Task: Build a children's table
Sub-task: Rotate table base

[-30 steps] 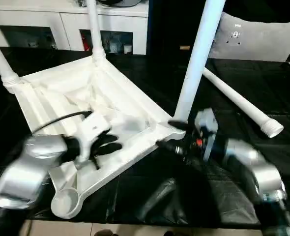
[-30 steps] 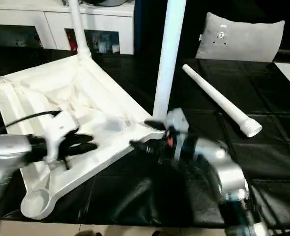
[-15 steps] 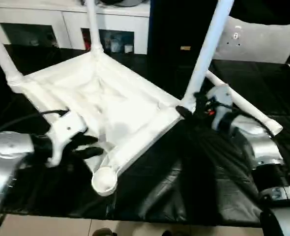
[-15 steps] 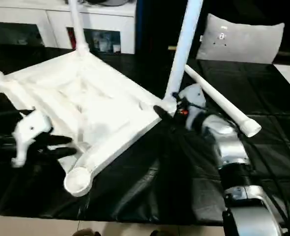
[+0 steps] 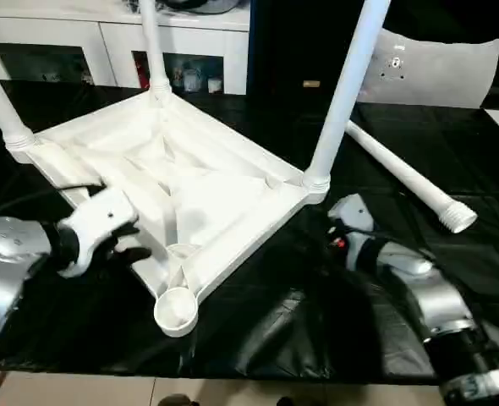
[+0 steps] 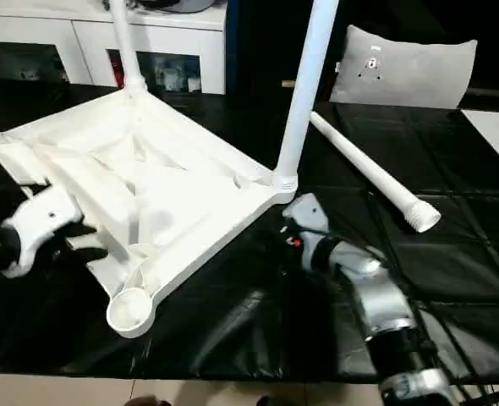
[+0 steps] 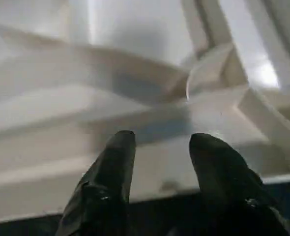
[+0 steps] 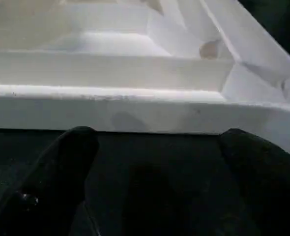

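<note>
The upturned children's table (image 5: pixel 190 182) lies on the black tabletop (image 5: pixel 258 338), empty socket (image 5: pixel 175 309) nearest. Left end effector (image 7: pixel 159 147) hovers parted at its left rim; right end effector (image 8: pixel 155 162) gapes wide, empty, beside the right corner. A loose leg (image 5: pixel 406 176) lies far right.

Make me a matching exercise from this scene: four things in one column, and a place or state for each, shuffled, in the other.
Things:
1. loose leg
2. empty corner socket
3. cushion
4. right gripper

Places or states:
A. open, holding nothing, near the table top's edge
B. propped upright at the far right of the dark surface
C. lying flat on the dark surface, right of the table top
D. at the table top's nearest corner, no leg in it

Pairs: 1-C, 2-D, 3-B, 4-A
</note>
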You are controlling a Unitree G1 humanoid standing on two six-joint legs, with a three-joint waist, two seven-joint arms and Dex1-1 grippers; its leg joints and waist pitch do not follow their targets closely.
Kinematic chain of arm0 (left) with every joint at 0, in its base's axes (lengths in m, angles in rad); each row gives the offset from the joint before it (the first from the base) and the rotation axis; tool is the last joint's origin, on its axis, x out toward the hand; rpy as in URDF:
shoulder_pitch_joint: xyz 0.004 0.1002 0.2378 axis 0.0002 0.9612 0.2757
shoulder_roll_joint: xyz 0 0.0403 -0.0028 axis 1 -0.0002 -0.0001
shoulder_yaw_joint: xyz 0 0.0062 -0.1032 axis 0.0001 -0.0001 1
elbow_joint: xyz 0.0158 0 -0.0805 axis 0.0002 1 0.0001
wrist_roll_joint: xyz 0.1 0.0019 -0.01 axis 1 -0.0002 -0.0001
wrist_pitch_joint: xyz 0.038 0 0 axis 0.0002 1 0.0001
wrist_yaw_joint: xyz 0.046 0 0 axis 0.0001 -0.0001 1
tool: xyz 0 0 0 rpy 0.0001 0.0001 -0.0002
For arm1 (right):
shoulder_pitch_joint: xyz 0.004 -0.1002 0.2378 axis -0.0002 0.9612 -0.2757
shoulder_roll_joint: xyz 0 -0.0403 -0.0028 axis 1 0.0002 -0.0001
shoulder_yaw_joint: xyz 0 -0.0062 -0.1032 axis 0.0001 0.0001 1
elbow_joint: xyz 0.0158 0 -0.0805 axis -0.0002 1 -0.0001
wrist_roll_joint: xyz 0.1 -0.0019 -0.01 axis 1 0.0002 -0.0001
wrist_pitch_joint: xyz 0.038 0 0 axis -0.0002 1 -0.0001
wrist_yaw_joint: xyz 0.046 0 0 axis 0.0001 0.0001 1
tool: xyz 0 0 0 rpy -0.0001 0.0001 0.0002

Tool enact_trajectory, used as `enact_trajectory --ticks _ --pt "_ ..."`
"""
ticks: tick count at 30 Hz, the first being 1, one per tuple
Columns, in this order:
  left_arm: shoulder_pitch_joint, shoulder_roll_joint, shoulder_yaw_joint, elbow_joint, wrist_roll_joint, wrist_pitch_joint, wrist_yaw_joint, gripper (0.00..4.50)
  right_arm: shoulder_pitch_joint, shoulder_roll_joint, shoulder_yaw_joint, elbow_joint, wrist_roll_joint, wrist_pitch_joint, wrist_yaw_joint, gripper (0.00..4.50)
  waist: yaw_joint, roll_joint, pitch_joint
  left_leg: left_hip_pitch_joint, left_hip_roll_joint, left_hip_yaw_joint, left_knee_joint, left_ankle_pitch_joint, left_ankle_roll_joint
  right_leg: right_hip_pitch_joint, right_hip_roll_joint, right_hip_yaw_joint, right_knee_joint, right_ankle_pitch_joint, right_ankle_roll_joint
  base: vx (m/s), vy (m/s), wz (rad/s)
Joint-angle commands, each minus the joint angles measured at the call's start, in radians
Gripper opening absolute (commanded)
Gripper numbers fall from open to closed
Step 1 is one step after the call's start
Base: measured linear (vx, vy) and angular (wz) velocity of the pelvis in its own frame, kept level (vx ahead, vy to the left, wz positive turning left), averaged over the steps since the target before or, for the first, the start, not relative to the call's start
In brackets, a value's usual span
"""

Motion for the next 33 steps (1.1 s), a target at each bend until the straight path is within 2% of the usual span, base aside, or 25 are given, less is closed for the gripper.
enact_trajectory --ticks 1,2,4,5,8,10,12,13,14,16,18,21,23,28,33 --pt "-0.007 0.008 -0.042 0.019 0.031 -0.008 -0.009 1.72 -0.011 0.007 0.017 0.008 -0.021 0.024 -0.047 4.50 -0.002 0.019 -0.061 0.003 0.030 -0.008 -0.077 -0.178 0.006 0.050 -0.056 0.049 -0.061 -0.272 -0.183 0.000 0.000 0.00" --pt "-0.010 0.012 -0.071 0.033 0.051 -0.006 -0.009 1.72 -0.024 0.021 0.025 0.032 -0.034 0.040 -0.079 4.50 -0.001 0.023 -0.063 0.004 0.030 -0.009 -0.077 -0.177 0.000 0.052 -0.057 0.049 -0.058 -0.255 -0.190 0.000 0.000 0.00" --pt "-0.011 0.005 -0.095 0.042 0.064 -0.006 -0.006 1.57 -0.042 0.044 0.034 0.065 -0.050 0.049 -0.113 4.50 -0.005 0.021 -0.061 0.004 0.029 -0.009 -0.078 -0.191 -0.009 0.052 -0.057 0.049 -0.058 -0.251 -0.200 0.000 0.000 0.00" --pt "-0.015 -0.004 -0.105 0.046 0.061 -0.007 -0.002 1.38 -0.052 0.058 0.035 0.081 -0.055 0.052 -0.130 4.50 -0.003 0.019 -0.060 0.003 0.029 -0.009 -0.078 -0.198 -0.010 0.054 -0.059 0.050 -0.058 -0.265 -0.194 0.000 0.000 0.00" --pt "-0.026 -0.033 -0.113 0.048 0.033 -0.001 -0.006 1.30 -0.068 0.083 0.027 0.103 -0.065 0.061 -0.167 4.50 -0.001 0.020 -0.060 0.006 0.029 -0.009 -0.078 -0.222 -0.017 0.052 -0.063 0.051 -0.065 -0.329 -0.179 0.000 0.000 0.00" --pt "-0.021 -0.041 -0.163 0.043 0.013 -0.049 -0.076 1.24 -0.096 0.119 0.026 0.143 -0.081 0.058 -0.211 4.50 0.001 0.022 -0.059 0.005 0.029 -0.011 -0.081 -0.227 -0.019 0.049 -0.063 0.051 -0.066 -0.338 -0.176 0.000 0.000 0.00" --pt "-0.014 -0.053 -0.193 0.030 -0.020 -0.078 -0.138 0.93 -0.121 0.138 0.023 0.176 -0.084 0.044 -0.238 4.50 0.000 0.024 -0.059 0.008 0.031 -0.013 -0.084 -0.263 -0.031 0.047 -0.065 0.051 -0.069 -0.375 -0.166 0.000 0.000 0.00" --pt "-0.014 -0.053 -0.194 0.028 -0.021 -0.077 -0.141 0.93 -0.123 0.138 0.022 0.178 -0.084 0.043 -0.239 4.50 -0.001 0.024 -0.061 0.009 0.032 -0.013 -0.083 -0.261 -0.033 0.048 -0.066 0.051 -0.067 -0.363 -0.168 0.000 0.000 0.00" --pt "-0.014 -0.057 -0.207 0.019 -0.031 -0.073 -0.158 0.81 -0.134 0.143 0.020 0.191 -0.083 0.039 -0.244 4.50 -0.005 0.023 -0.061 0.003 0.031 -0.015 -0.084 -0.254 -0.037 0.054 -0.064 0.050 -0.062 -0.338 -0.172 0.000 0.000 0.00" --pt "-0.018 -0.066 -0.239 0.001 -0.045 -0.050 -0.185 0.56 -0.158 0.151 0.017 0.219 -0.081 0.034 -0.255 4.50 -0.009 0.023 -0.061 0.006 0.030 -0.012 -0.081 -0.250 -0.035 0.051 -0.063 0.052 -0.062 -0.328 -0.175 0.000 0.000 0.00" --pt "-0.027 -0.082 -0.284 -0.006 -0.043 -0.037 -0.209 0.42 -0.180 0.160 0.016 0.242 -0.086 0.027 -0.256 4.50 -0.012 0.022 -0.064 0.004 0.030 -0.011 -0.080 -0.224 -0.032 0.055 -0.064 0.052 -0.058 -0.300 -0.188 0.000 0.000 0.00" --pt "-0.034 -0.102 -0.297 -0.005 -0.051 -0.042 -0.218 0.09 -0.193 0.165 0.015 0.259 -0.091 0.018 -0.255 4.50 -0.016 0.022 -0.066 0.000 0.029 -0.009 -0.077 -0.198 -0.027 0.059 -0.064 0.052 -0.056 -0.274 -0.193 0.000 0.000 0.00" --pt "-0.039 -0.122 -0.295 -0.011 -0.072 -0.041 -0.223 0.03 -0.200 0.167 0.016 0.267 -0.092 0.014 -0.253 4.50 -0.021 0.021 -0.066 -0.001 0.028 -0.009 -0.076 -0.187 -0.024 0.060 -0.063 0.052 -0.054 -0.263 -0.197 0.000 0.000 0.00" --pt "-0.063 -0.199 -0.295 -0.054 -0.142 -0.021 -0.239 0.03 -0.224 0.177 0.025 0.294 -0.089 -0.004 -0.235 4.50 -0.027 0.019 -0.068 -0.003 0.027 -0.007 -0.074 -0.174 -0.017 0.062 -0.062 0.050 -0.052 -0.243 -0.210 0.000 0.000 0.00" --pt "-0.078 -0.245 -0.312 -0.048 -0.142 -0.019 -0.231 0.03 -0.230 0.184 0.034 0.311 -0.094 -0.019 -0.224 4.50 -0.034 0.016 -0.069 -0.007 0.026 -0.006 -0.069 -0.147 -0.001 0.065 -0.062 0.050 -0.050 -0.219 -0.216 0.000 0.000 0.00"
